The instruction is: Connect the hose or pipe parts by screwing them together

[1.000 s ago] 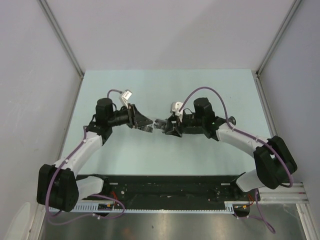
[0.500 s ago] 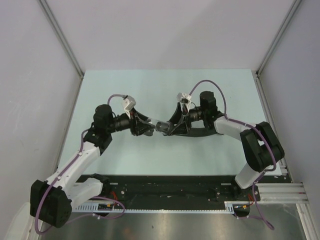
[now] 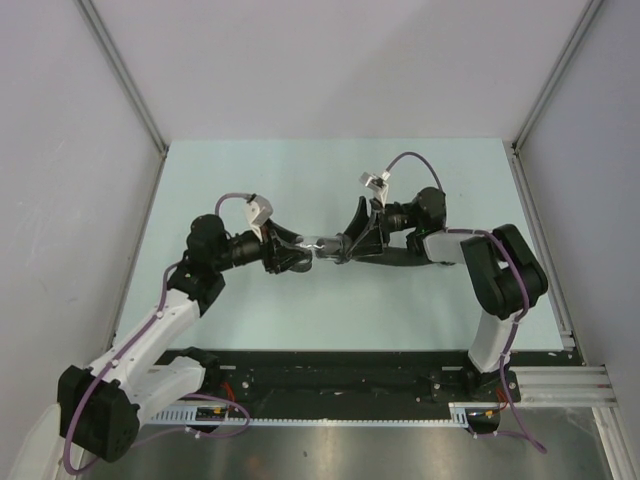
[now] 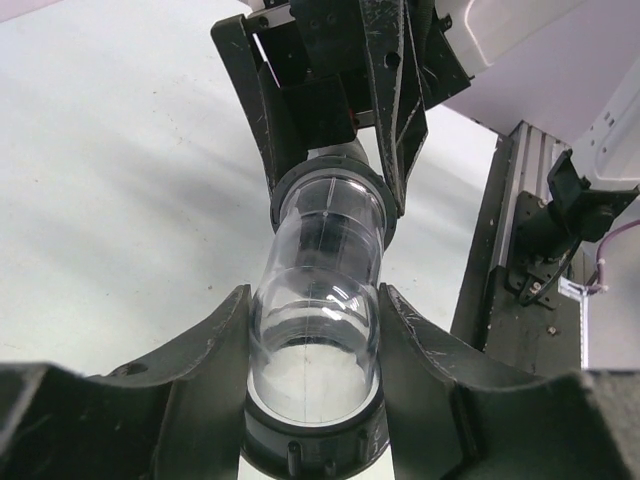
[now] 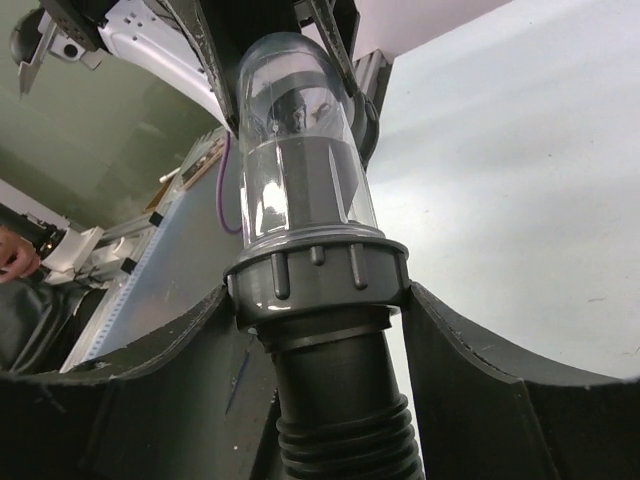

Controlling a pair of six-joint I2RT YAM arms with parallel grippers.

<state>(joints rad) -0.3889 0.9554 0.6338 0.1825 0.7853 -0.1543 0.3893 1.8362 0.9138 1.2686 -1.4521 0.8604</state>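
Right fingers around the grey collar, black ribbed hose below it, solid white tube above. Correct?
Almost. The tube is clear, not solid white; the right wrist view shows it. The right fingers do flank the grey collar, with the black ribbed hose below it.

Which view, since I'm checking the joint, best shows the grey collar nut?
Right wrist: the grey collar nut is close up, ridges plain, between clear tube and ribbed hose. Left wrist shows only a dark ring beyond the tube; top external, a tiny speck.
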